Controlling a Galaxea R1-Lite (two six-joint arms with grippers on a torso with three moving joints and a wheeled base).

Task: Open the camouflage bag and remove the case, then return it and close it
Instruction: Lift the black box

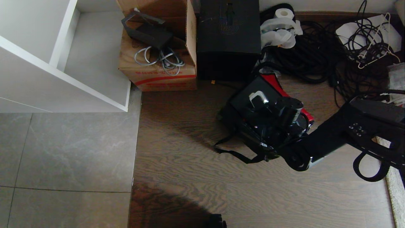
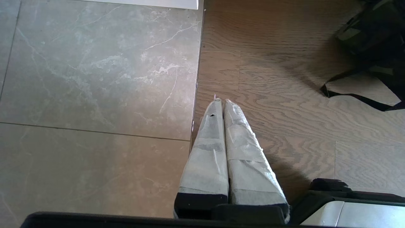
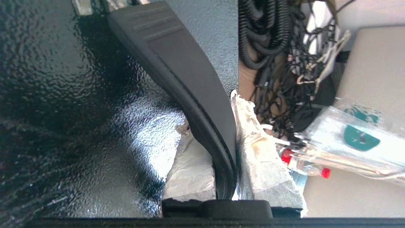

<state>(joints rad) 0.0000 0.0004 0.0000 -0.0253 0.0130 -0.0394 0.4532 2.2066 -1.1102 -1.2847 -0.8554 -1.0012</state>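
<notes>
The case [image 3: 79,133] has a pebbled black skin that shines where light falls on it, while its handle [image 3: 186,82] is smooth matt plastic with a bright metal mount [image 1: 258,96]. Both grippers' fingers [image 2: 218,148] are wrapped in rough, frayed whitish tape. Under the case, the bag [image 1: 294,104] shows a glossy red lining and a woven black strap [image 1: 234,153]. The floor [image 1: 190,177] around the case is matt grained wood, meeting polished marbled stone tile [image 1: 69,152] farther off. Behind the case stand a matt brown cardboard carton [image 1: 158,69] and rubbery black cables [image 1: 310,53].
</notes>
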